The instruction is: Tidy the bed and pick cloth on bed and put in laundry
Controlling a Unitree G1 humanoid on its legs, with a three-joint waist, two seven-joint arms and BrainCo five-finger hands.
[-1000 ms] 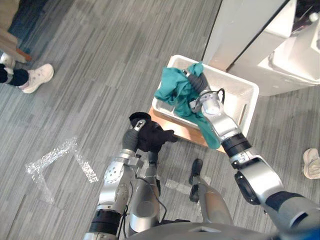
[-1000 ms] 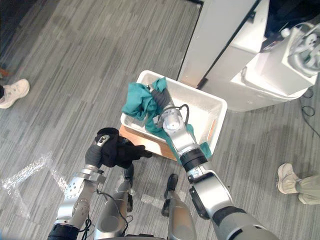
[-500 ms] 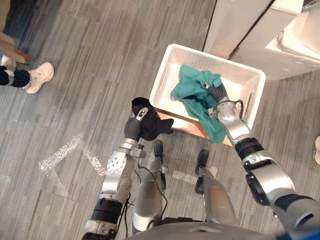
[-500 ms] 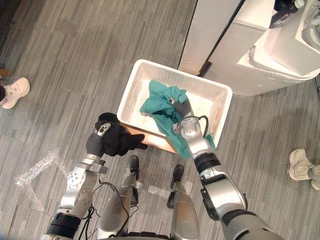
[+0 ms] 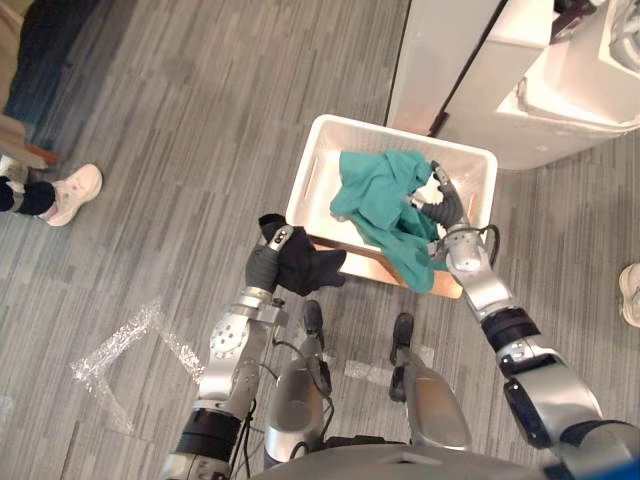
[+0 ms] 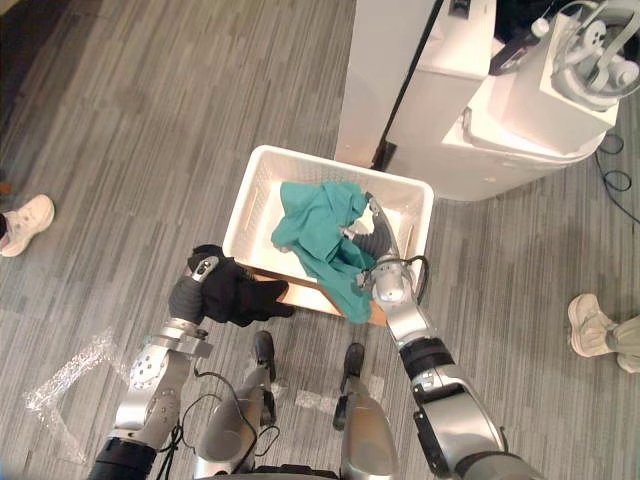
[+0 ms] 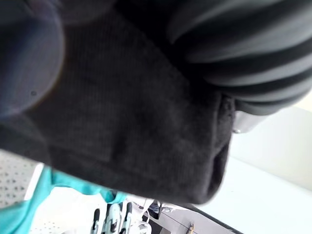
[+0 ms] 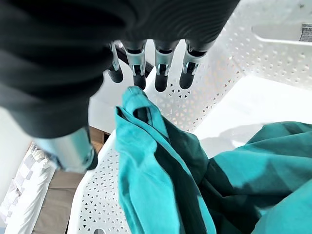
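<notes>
- Two cloths in play. Left eye view: teal cloth [image 5: 375, 195] lies in the white laundry basket [image 5: 308, 180], upper centre of frame, with one end draped over the near rim. The right hand [image 5: 445, 205] is above it.
- Right eye view: left hand [image 6: 190, 293], lower left, is curled round a black cloth [image 6: 245, 298], outside the basket.
- Left wrist view: the black cloth is a knit and looks soft, light and limp. A bunched fistful should hold it.
- Right wrist view: fingers [image 8: 161, 78] are straight and hold nothing, with teal folds beneath.

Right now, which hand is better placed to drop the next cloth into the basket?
Left. The left hand is shut on the black cloth beside the white basket. The right hand is open above the teal cloth lying in it.
</notes>
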